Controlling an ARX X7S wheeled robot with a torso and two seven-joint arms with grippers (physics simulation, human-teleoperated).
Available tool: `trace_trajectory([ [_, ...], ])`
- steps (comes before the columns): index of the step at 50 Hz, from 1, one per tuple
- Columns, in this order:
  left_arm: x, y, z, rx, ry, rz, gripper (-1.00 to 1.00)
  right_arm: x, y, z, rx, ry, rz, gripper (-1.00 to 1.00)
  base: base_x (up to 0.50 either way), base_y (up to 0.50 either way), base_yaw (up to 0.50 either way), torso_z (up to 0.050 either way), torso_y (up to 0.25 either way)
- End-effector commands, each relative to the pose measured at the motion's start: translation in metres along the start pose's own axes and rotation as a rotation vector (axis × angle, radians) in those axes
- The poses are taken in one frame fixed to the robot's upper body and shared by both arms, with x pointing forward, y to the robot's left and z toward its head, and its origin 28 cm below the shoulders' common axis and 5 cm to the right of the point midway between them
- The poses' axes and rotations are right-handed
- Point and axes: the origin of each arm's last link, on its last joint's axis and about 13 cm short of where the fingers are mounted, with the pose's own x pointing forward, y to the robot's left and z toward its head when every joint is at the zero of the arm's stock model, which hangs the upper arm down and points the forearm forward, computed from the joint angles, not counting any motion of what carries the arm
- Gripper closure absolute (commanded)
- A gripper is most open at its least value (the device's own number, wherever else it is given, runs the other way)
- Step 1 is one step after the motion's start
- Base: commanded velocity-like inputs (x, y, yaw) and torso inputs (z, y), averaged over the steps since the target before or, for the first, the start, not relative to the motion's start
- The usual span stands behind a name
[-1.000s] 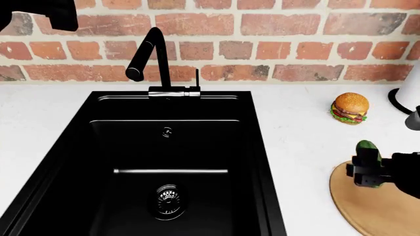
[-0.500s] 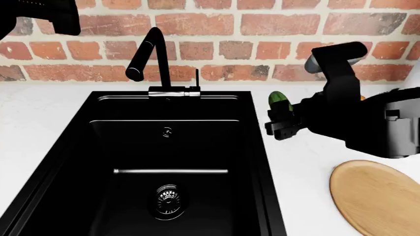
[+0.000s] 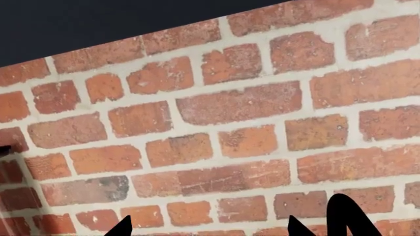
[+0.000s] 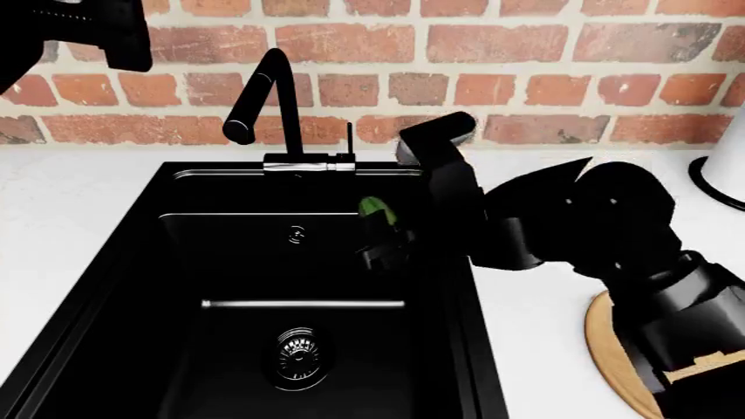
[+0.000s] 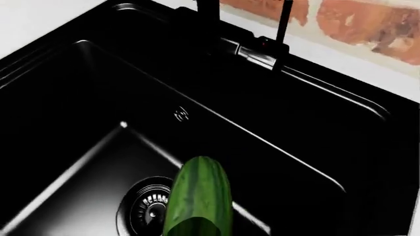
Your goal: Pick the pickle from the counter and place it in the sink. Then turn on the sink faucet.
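The right end effector (image 4: 379,234) hangs over the sink (image 4: 140,288), closed on the pickle (image 4: 374,208), whose green tip pokes out toward twelve o'clock above the black fingers. From the right wrist camera the pickle (image 5: 198,196) sits directly over the basin with the round metal drain (image 5: 149,210) just beside it below.

Risks from here, as I judge them: the pickle is smooth, glossy and round-ended, so let go from this height it could bounce or roll on the hard matte-black floor, though the deep walls should contain it. The bigger worry is the sink faucet (image 4: 258,96) at eleven o'clock of the end effector. Its thin upright lever (image 4: 349,140) stands near the bulky right forearm, and a careless sweep could knock it early or jam against the angled spout.

The left end effector (image 3: 223,228) is raised at the brick wall; only dark tips show with a gap between them, and I cannot tell how wide it stands.

The worktop (image 4: 82,188) is plain white and matte, and a light-wood round board (image 4: 617,358) sits at four o'clock.
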Motion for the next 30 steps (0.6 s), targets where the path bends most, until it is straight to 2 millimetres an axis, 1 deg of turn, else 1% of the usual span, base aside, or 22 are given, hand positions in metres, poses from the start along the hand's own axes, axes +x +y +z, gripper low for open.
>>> trace_trajectory([
  [1, 0.001, 0.0, -0.002, -0.003, 0.001, 0.0, -1.0, 0.05, 0.012, -0.027, -0.012, 0.055, 0.096, 1.0, 0.0, 0.0, 0.0, 0.0, 0.0],
  [4, 0.001, 0.0, -0.002, -0.005, 0.001, -0.001, -1.0, 0.062, 0.013, -0.038, -0.002, 0.075, 0.108, 1.0, 0.0, 0.0, 0.0, 0.0, 0.0],
  [6, 0.002, -0.001, -0.004, -0.003, 0.006, -0.003, -1.0, 0.074, 0.016, -0.05, -0.005, 0.108, 0.119, 1.0, 0.0, 0.0, 0.0, 0.0, 0.0],
  [9, 0.003, 0.0, -0.004, -0.007, 0.007, -0.002, -1.0, 0.083, 0.019, -0.06, -0.013, 0.143, 0.13, 1.0, 0.0, 0.0, 0.0, 0.0, 0.0],
  [13, 0.003, 0.0, -0.005, -0.01, 0.008, -0.003, -1.0, 0.092, 0.023, -0.067, -0.024, 0.169, 0.143, 1.0, 0.0, 0.0, 0.0, 0.0, 0.0],
  [16, 0.003, 0.0, -0.005, -0.013, 0.007, -0.003, -1.0, 0.096, 0.025, -0.07, -0.036, 0.182, 0.149, 1.0, 0.0, 0.0, 0.0, 0.0, 0.0],
  [20, 0.005, 0.0, -0.008, -0.014, 0.012, -0.004, -1.0, 0.104, 0.033, -0.072, -0.07, 0.204, 0.175, 1.0, 0.0, 0.0, 0.0, 0.0, 0.0],
  [21, 0.005, 0.0, -0.008, -0.015, 0.013, -0.006, -1.0, 0.104, 0.034, -0.068, -0.081, 0.21, 0.177, 1.0, 0.0, 0.0, 0.0, 0.0, 0.0],
  [30, 0.005, 0.0, -0.013, -0.015, 0.019, -0.004, -1.0, 0.117, 0.037, -0.075, -0.099, 0.246, 0.18, 1.0, 0.0, 0.0, 0.0, 0.0, 0.0],
])
